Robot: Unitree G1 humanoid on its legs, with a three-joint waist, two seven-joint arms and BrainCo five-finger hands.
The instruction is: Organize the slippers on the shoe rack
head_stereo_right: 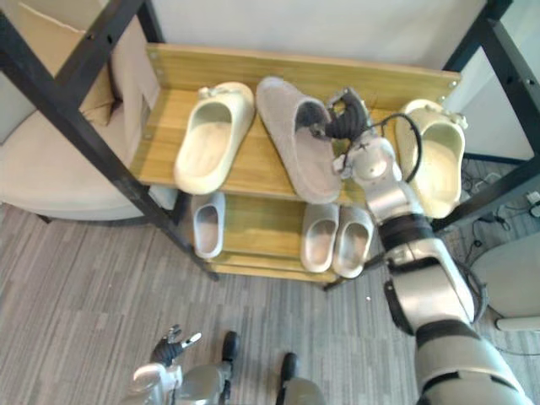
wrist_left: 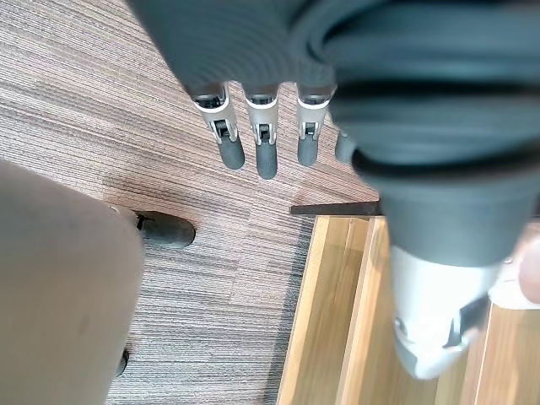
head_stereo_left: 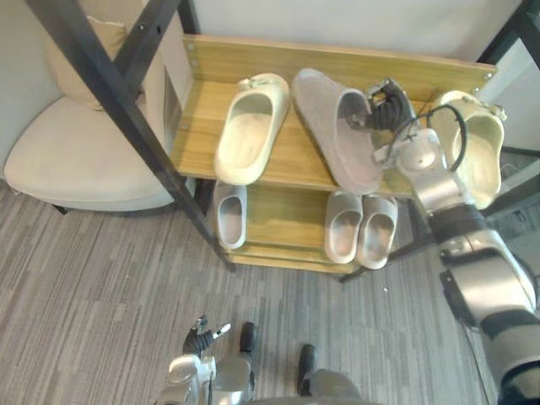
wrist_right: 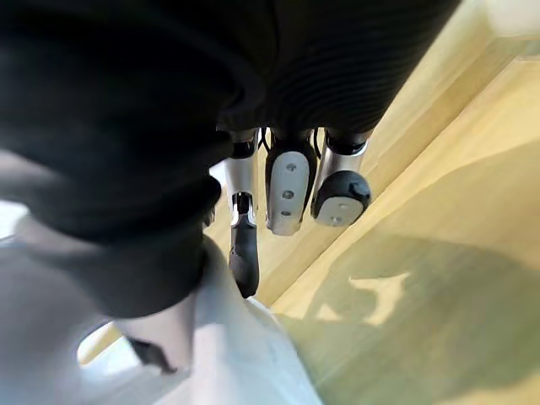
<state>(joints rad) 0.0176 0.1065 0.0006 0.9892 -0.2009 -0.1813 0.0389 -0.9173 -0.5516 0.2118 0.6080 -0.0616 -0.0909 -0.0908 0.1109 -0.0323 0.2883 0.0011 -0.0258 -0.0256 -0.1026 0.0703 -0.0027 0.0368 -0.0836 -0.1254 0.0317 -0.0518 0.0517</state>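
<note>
Nearest, the left hand (head_stereo_left: 201, 340) hangs idle low over the striped floor (head_stereo_left: 101, 278), its fingers (wrist_left: 263, 148) straight and apart, holding nothing. Beyond it stands the shoe rack (head_stereo_left: 337, 59). On its lower shelf a pale grey pair (head_stereo_left: 361, 226) sits side by side at the right, toes forward, which looks finished, while a single pale grey slipper (head_stereo_left: 229, 215) lies alone at the left, well apart from them. The top shelf looks less settled: a cream slipper (head_stereo_left: 249, 131) lies at the left, its likely mate, the second cream slipper (head_stereo_left: 472, 148), is at the far right end, and a large grey slipper (head_stereo_left: 333, 126) lies at a slant between the two. The right hand (head_stereo_left: 384, 105) is at the opening of that grey slipper, touching its rim, but the hand's dark cover blocks much of its own wrist view, so I cannot tell whether it grips the slipper or merely rests against it. My judgement is that the job is roughly midway: the grey slipper needs straightening or moving aside, and the cream pair has yet to be brought together
</note>
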